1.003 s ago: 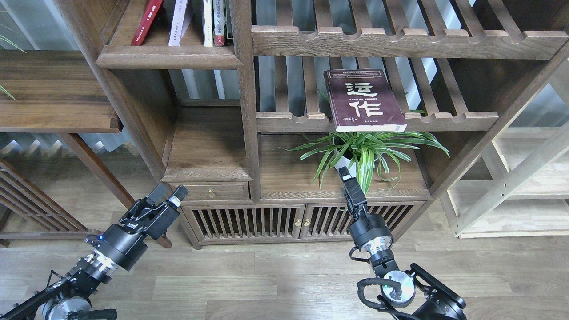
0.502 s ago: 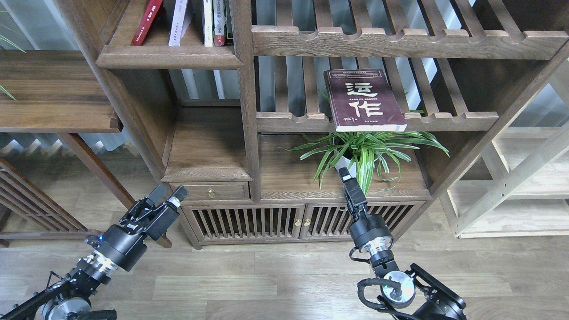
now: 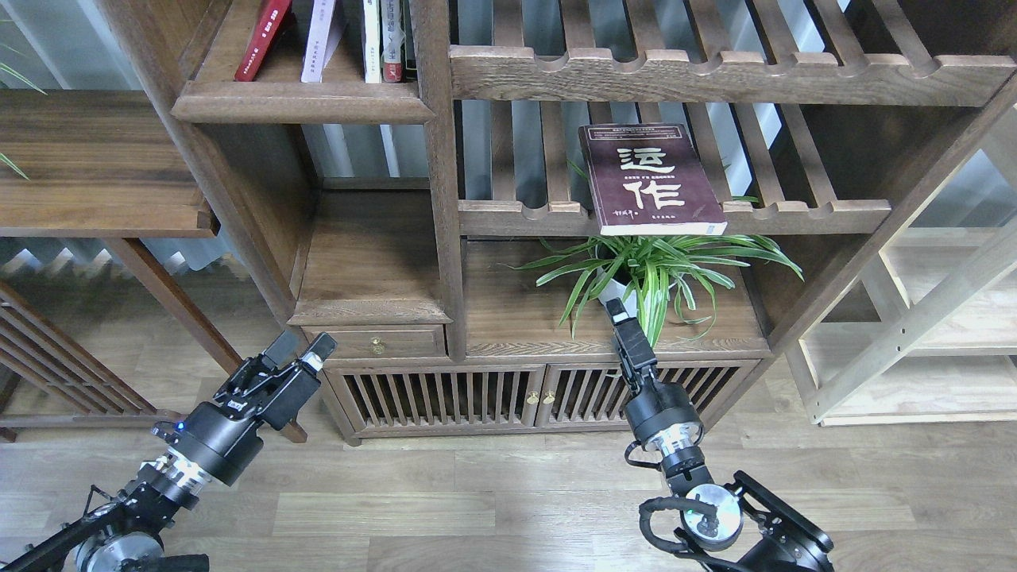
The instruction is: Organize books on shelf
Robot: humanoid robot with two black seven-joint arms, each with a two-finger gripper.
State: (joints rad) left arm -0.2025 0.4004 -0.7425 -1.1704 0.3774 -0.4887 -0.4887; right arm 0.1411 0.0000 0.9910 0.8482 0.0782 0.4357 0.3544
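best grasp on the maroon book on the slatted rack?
Probably the maroon book by its near bottom edge: it lies flat, cover up, overhanging the slatted rack's front rail. Come from the front, one finger above, one below. The right gripper is closest.

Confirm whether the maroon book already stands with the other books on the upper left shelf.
No, the maroon book lies flat on the slatted rack.

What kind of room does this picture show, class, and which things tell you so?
Probably a study or living room: a dark wooden display cabinet stands on wood flooring, upright books fill its top-left shelf, a maroon book lies on a slatted rack, and a potted plant sits below.
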